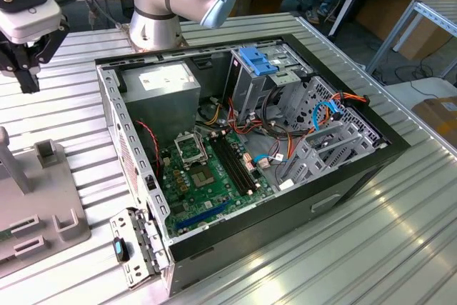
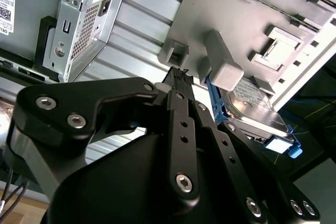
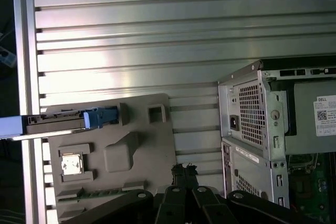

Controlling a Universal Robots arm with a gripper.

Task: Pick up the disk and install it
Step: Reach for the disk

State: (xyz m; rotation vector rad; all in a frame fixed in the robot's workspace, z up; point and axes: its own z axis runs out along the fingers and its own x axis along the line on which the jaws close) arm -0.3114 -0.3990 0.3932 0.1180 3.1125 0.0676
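Note:
The disk (image 3: 52, 125) stands on edge at one end of a grey fixture plate (image 3: 157, 145), its blue side rail facing my gripper. In the second wrist view the disk (image 2: 257, 108) shows its silver body and white label, with blue rails around it, behind a grey block of the fixture plate (image 2: 210, 14). My gripper (image 3: 184, 169) hangs above the fixture's edge nearest the computer case, well apart from the disk. Its black fingers (image 2: 177, 74) are shut with nothing between them. In the exterior view the gripper (image 1: 30, 85) is high at the far left, above the fixture plate (image 1: 64, 212).
An open computer case (image 1: 107, 98) lies in the middle of the slatted metal table (image 1: 400, 248). Inside it are a grey power supply (image 1: 161, 83), a green motherboard (image 1: 214, 169), a metal drive cage (image 1: 321, 133) and a blue bracket (image 1: 257, 58). The arm's base (image 1: 153, 19) stands behind the case.

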